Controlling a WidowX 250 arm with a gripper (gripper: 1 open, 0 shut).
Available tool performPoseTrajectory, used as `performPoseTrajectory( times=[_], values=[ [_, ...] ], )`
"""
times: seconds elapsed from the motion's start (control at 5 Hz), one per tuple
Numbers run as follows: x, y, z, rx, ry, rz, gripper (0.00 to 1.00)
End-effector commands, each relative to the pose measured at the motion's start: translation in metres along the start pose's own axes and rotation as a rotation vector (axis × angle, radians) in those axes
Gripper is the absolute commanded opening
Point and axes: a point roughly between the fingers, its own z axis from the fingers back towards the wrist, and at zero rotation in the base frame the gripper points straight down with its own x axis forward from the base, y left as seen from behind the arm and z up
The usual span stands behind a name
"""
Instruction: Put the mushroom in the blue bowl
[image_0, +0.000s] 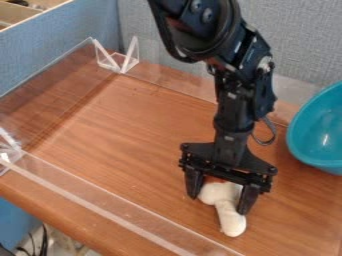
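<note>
The cream-white mushroom (223, 208) lies on its side on the wooden table near the front edge, stem pointing front right. My gripper (221, 191) stands right over it, open, one finger on each side of the cap end, which it partly hides. I cannot tell whether the fingers touch the mushroom. The blue bowl (315, 130) sits at the right edge, cut off by the frame, to the right of the arm.
A clear plastic wall (94, 205) runs along the table's front and left edges. A small clear stand (118, 57) sits at the back left. A blue partition rises behind the table.
</note>
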Motion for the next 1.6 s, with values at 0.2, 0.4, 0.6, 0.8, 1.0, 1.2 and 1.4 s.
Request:
performPoseTrajectory(
  times=[0.2, 0.4, 0.6, 0.8, 1.0, 1.2, 1.4],
  values=[
    [0.0007, -0.01, -0.0055, -0.01, -0.021, -0.015, 1.0],
    [0.0011, -0.0108, -0.0077, -0.011, -0.021, -0.009, 1.0],
    [0.0015, -0.0116, -0.0093, -0.012, -0.02, -0.005, 1.0],
    [0.0019, -0.0124, -0.0101, -0.013, -0.02, 0.0, 1.0],
    [0.0023, -0.0133, -0.0107, -0.014, -0.019, 0.004, 1.0],
    [0.0028, -0.0141, -0.0106, -0.015, -0.019, 0.008, 1.0],
    [0.0034, -0.015, -0.0103, -0.015, -0.019, 0.011, 1.0]
  ],
)
